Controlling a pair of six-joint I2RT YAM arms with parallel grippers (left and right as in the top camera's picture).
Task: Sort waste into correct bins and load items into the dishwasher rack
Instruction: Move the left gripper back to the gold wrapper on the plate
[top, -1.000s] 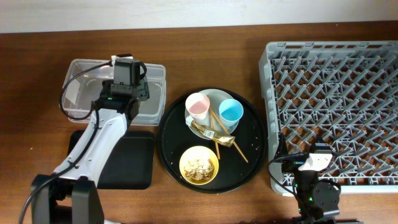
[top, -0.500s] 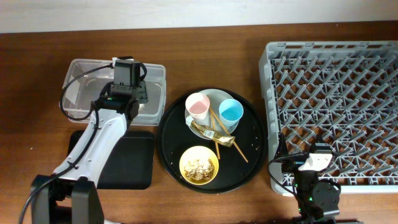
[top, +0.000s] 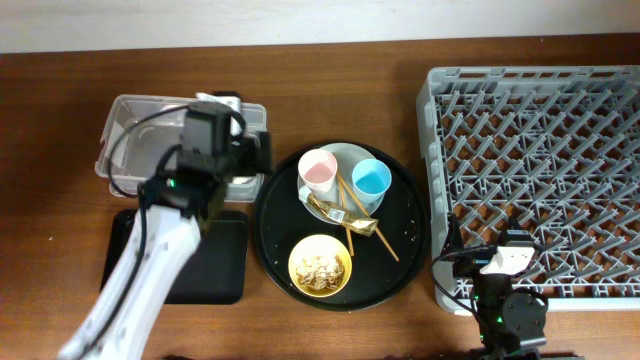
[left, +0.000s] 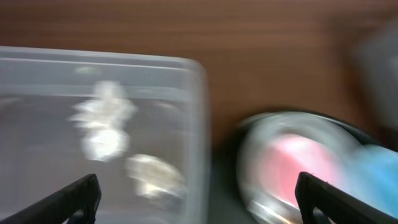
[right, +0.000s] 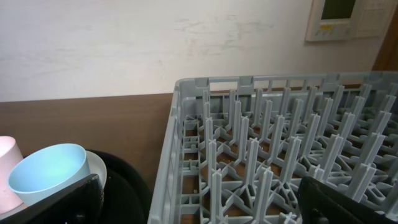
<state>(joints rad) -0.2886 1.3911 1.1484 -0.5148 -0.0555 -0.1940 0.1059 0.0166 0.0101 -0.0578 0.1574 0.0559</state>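
My left gripper (top: 253, 152) is open and empty, over the right rim of the clear tub (top: 120, 150), beside the round tray. Its blurred wrist view shows white tissue balls (left: 102, 118) in the tub, the pink cup (left: 298, 162) and the open jaws (left: 199, 199). The pink cup (top: 318, 170) and blue cup (top: 371, 180) stand on the pale plate (top: 345, 152). The gold wrapper (top: 345, 215) and chopsticks (top: 385, 240) lie below them. The yellow bowl (top: 320, 265) holds food scraps. My right gripper (top: 505, 262) is open and empty at the near left corner of the grey rack (top: 540, 180).
The cups, plate and bowl sit on a large round black tray (top: 405, 265). The shallow black rectangular tray (top: 215, 260) lies in front of the tub. The right wrist view shows the rack's pegs (right: 249, 124) and the blue cup (right: 46, 171).
My left arm has swung right, from above the tub's middle to its right rim near the round tray. The right arm has not moved.
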